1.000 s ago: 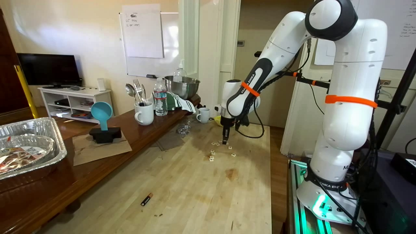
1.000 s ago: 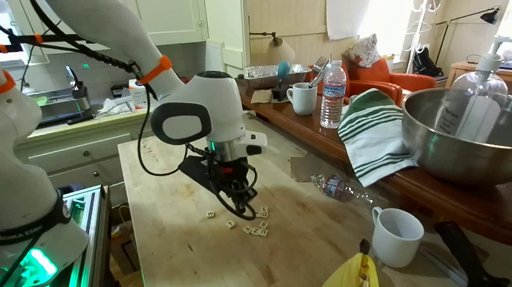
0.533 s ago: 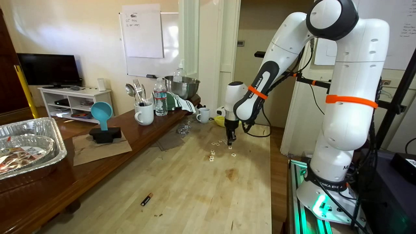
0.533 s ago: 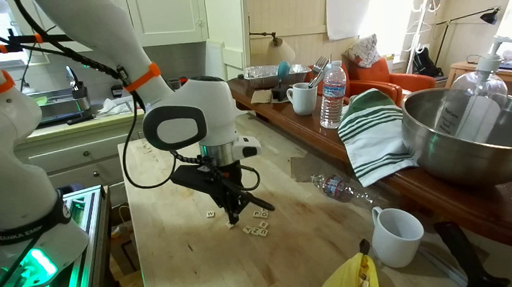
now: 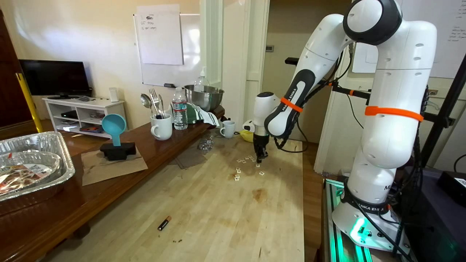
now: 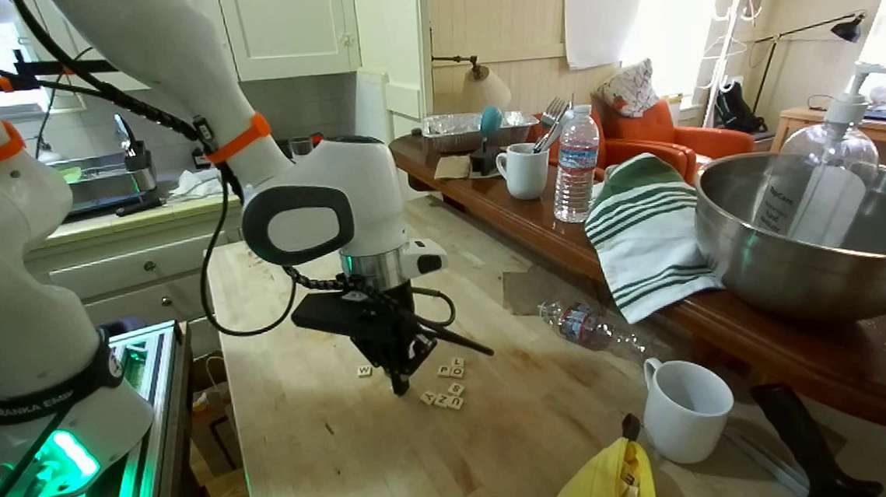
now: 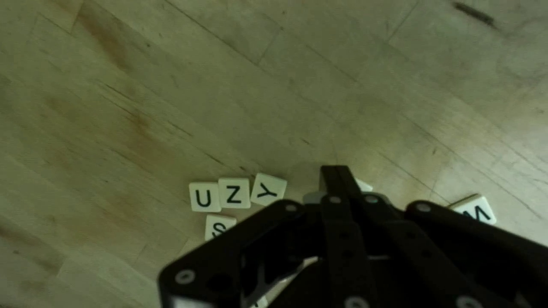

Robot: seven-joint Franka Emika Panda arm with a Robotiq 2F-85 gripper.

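My gripper (image 7: 335,167) points down at the wooden table, its two fingers pressed together with nothing visible between them. In the wrist view a pale letter tile (image 7: 364,185) peeks out beside the fingertips, mostly hidden, its letter unseen. Whether the tips touch it I cannot tell. Left of the fingers lie the Y tile (image 7: 268,189), the Z tile (image 7: 234,193), the U tile (image 7: 205,197) and the S tile (image 7: 218,226); the W tile (image 7: 476,209) is to the right. In an exterior view, the P tile (image 6: 444,371), O tile (image 6: 458,373) and L tile (image 6: 458,362) sit close to the gripper.
A yellow pouch (image 6: 604,483), a white mug (image 6: 688,411) and a crumpled plastic bottle (image 6: 585,326) are on the table. A battery (image 5: 164,223) lies far from the arm. The raised brown ledge (image 5: 153,149) borders the table, bearing a metal bowl (image 6: 811,269) and a cutlery mug (image 5: 161,127).
The gripper has moved from beside the L and O tiles toward the robot's base side and turned. It now covers the T tile that showed a second ago; the L tile is uncovered.
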